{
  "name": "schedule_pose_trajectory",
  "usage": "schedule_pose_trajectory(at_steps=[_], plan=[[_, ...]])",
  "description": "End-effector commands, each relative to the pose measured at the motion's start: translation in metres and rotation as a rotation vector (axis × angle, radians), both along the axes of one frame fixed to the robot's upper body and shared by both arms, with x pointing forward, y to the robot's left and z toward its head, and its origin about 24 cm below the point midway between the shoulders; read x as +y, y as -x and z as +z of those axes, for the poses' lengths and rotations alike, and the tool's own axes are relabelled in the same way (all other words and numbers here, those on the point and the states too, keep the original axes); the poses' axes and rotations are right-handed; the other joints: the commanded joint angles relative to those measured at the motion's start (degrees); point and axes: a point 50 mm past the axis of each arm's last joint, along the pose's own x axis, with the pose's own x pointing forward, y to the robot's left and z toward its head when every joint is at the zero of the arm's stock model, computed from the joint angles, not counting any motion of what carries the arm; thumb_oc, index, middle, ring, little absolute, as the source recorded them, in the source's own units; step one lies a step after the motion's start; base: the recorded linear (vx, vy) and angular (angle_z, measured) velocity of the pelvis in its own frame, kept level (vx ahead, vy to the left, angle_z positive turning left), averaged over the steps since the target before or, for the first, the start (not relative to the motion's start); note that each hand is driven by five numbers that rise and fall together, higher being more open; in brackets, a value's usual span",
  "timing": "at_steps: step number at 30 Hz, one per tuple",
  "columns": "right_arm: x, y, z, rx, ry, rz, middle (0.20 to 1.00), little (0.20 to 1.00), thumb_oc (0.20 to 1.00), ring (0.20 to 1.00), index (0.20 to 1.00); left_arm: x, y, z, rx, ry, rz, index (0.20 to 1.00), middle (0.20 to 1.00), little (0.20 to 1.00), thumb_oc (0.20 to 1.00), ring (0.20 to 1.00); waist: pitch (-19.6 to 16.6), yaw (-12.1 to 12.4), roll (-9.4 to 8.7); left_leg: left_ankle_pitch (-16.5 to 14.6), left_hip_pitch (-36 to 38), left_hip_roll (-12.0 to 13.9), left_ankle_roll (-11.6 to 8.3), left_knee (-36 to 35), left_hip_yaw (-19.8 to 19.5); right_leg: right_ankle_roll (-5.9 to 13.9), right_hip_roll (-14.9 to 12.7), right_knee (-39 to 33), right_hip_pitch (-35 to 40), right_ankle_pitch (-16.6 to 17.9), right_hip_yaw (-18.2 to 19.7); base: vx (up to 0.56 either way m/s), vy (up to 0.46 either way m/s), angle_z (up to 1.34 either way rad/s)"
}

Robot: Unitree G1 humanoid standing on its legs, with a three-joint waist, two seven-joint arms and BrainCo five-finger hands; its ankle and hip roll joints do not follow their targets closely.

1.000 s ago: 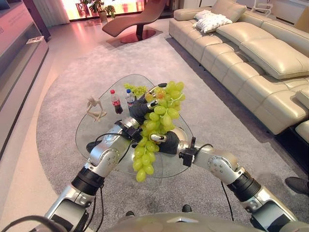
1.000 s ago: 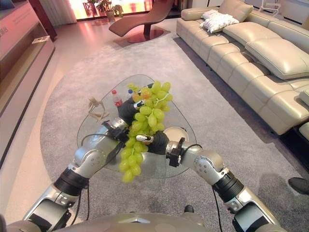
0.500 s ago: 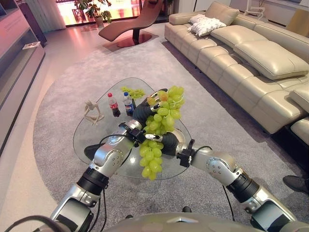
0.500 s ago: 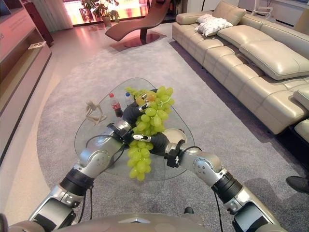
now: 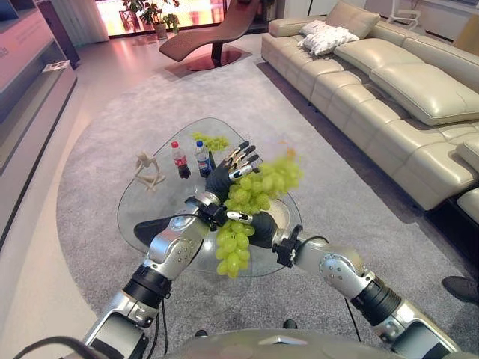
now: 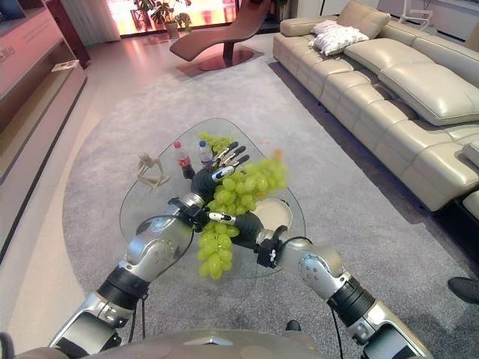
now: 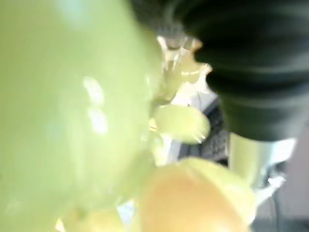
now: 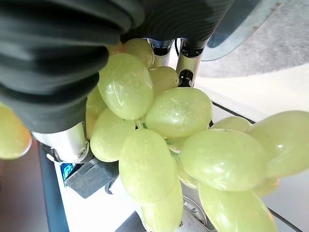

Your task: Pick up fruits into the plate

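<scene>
A big bunch of green grapes (image 5: 258, 193) hangs over the glass table (image 5: 166, 203), its lower end dangling near the table's front edge. My right hand (image 5: 262, 224) is under the middle of the bunch, its fingers (image 8: 189, 57) curled in among the grapes (image 8: 178, 113). My left hand (image 5: 221, 178) is behind the bunch with straight, spread fingers (image 5: 245, 155). Grapes (image 7: 63, 111) press close against it in the left wrist view. A white plate (image 6: 277, 215) lies on the table just right of both hands. A second, smaller bunch of grapes (image 5: 212, 142) lies at the table's far edge.
Two small bottles (image 5: 179, 159) (image 5: 201, 156) and a pale figurine (image 5: 148, 170) stand on the table's far left. A cream sofa (image 5: 389, 97) runs along the right and a brown lounge chair (image 5: 209, 37) stands far behind. A person's shoe (image 5: 460, 288) is at the lower right.
My left hand's fingers have straightened and spread off the top of the bunch. The upper part of the bunch has swung right and down toward the plate. The camera has shifted slightly.
</scene>
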Motion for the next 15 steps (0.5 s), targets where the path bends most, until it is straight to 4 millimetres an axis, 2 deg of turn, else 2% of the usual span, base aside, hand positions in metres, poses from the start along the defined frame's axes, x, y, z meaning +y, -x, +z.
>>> schedule_pose_trajectory(at_steps=[1,6,10,15], plan=[[0.013,-0.032,0.100,-0.320,-0.459,-0.099,0.200,0.200,0.200,0.200,0.200,0.019,-0.010,-0.009,-0.008,-0.112,0.085,1.000,1.000,1.000,1.000,1.000,4.14,0.42,-1.39,-8.09,-0.31,-1.26,1.25,3.23,-0.90,1.32,-2.90,4.72,3.28,-8.13,-3.45,-0.02,0.015,0.05],[-0.011,-0.040,0.098,-0.351,-0.453,-0.189,0.200,0.200,0.200,0.200,0.200,0.051,0.002,-0.044,0.103,-0.194,0.165,1.000,1.000,1.000,1.000,1.000,5.39,1.31,-1.41,-7.77,-1.66,-1.54,1.17,3.05,-1.54,1.06,-2.82,4.45,2.50,-8.08,-4.18,-0.03,0.002,0.12],[-0.028,-0.047,0.097,-0.378,-0.430,-0.263,0.200,0.200,0.200,0.200,0.200,0.076,0.020,-0.078,0.201,-0.247,0.193,1.000,1.000,1.000,1.000,1.000,6.68,1.98,-1.28,-7.50,-3.02,-1.76,1.17,3.16,-1.87,0.83,-2.79,4.68,1.40,-8.10,-4.56,-0.05,0.008,0.04],[-0.048,-0.059,0.089,-0.389,-0.363,-0.354,0.200,0.200,0.200,0.200,0.200,0.098,0.036,-0.103,0.277,-0.328,0.258,1.000,1.000,1.000,1.000,1.000,8.53,2.41,-0.90,-7.28,-4.40,-1.99,1.19,3.39,-2.20,0.60,-2.80,5.26,0.28,-8.39,-4.87,-0.03,0.015,0.07]])
